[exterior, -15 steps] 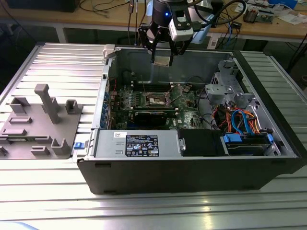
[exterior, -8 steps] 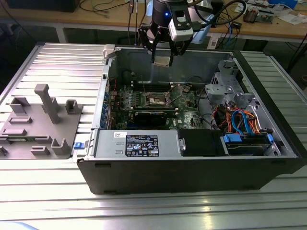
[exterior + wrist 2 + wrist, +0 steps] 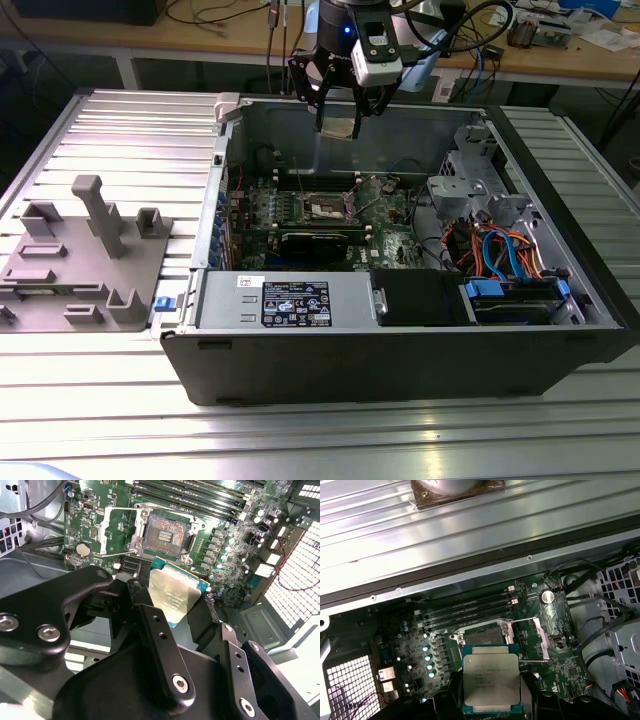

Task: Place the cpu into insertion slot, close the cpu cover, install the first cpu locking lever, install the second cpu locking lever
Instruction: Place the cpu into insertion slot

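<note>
On the ribbed metal desk (image 3: 120, 130), to the exterior view's left of the open computer case (image 3: 400, 370), we see a grey plastic fixture (image 3: 85, 255). On the grey box (image 3: 232, 300) along the case's near wall there is a black-and-white label (image 3: 296, 303), whose print we do not read off. Above the case's far side hangs the tool (image 3: 340, 122), pinching the cpu (image 3: 491, 680) by its edges, and the chip's silver top carries lines of print in both wrist views. Inside the case, below the chip and apart from it, the insertion slot (image 3: 166, 535) lies bare, with the cpu cover (image 3: 106, 527) swung open beside it.
</note>
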`<state>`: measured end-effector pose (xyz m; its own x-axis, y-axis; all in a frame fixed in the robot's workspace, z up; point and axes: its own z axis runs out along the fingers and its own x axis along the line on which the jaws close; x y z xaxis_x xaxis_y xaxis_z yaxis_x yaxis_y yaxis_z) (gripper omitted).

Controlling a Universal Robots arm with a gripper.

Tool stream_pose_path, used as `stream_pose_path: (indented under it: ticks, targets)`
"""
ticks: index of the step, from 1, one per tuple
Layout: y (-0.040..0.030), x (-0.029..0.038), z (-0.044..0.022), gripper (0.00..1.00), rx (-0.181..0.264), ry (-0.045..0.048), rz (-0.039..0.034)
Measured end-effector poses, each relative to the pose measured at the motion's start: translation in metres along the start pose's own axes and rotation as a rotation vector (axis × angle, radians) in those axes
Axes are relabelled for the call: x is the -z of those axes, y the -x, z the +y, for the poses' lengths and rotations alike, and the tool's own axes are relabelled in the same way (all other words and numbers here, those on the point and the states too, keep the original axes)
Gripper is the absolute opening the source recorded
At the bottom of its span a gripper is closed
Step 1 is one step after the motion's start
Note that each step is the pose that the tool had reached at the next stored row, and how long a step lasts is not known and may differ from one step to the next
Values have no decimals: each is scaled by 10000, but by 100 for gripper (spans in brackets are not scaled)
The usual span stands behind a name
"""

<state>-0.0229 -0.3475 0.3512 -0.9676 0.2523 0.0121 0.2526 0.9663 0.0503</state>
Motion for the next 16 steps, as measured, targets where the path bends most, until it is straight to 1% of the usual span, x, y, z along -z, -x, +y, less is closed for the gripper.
stream_pose_path:
  ticks: [16]
  targets:
    - [0, -6, 0, 54, -81, -69, -23]
